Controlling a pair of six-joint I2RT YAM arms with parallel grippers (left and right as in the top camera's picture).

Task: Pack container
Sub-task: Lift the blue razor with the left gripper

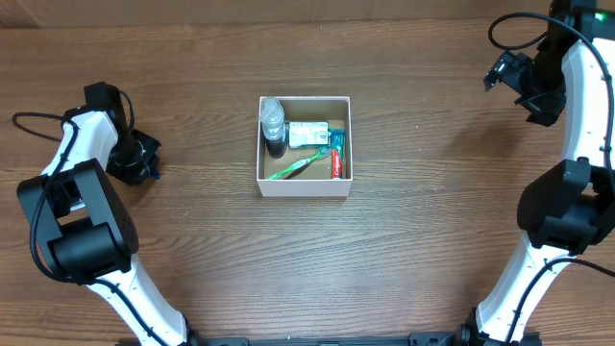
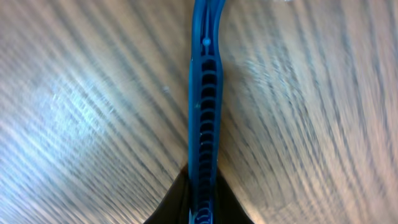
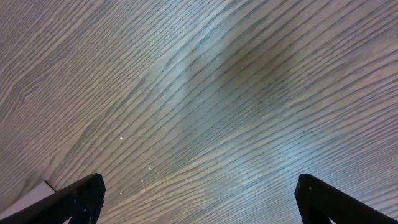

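Nearest the overhead lens, two white-and-black jointed arms are seen rising from the near edge, the left arm point(image 1: 82, 211) at the left and the right arm point(image 1: 577, 192) at the right. Under them, the brown wood-grain counter point(image 1: 211, 269) fills the view.

At the middle of the counter sits the square, shallow, white-walled cardboard container point(image 1: 304, 187), well apart from both arms; its brown floor is mostly covered.

The left gripper point(image 1: 135, 159) is held low at the left of the counter. In its wrist view the blue ribbed fingers point(image 2: 205, 124) are pressed together into one strip, nothing being held between them. The right gripper point(image 1: 504, 72) is held at the far right. In its wrist view the dark fingers point(image 3: 81, 196) are spread to the two edges of the picture, with bare wood between them.

Four things are packed in the container. A clear bottle point(image 1: 274, 125) with a dark lower part stands in the far left corner. A white tube with green print point(image 1: 309, 133) lies beside it along the far wall. A green toothbrush point(image 1: 298, 165) lies slantwise on the floor, and a red tube point(image 1: 337, 163) lies along the right wall.
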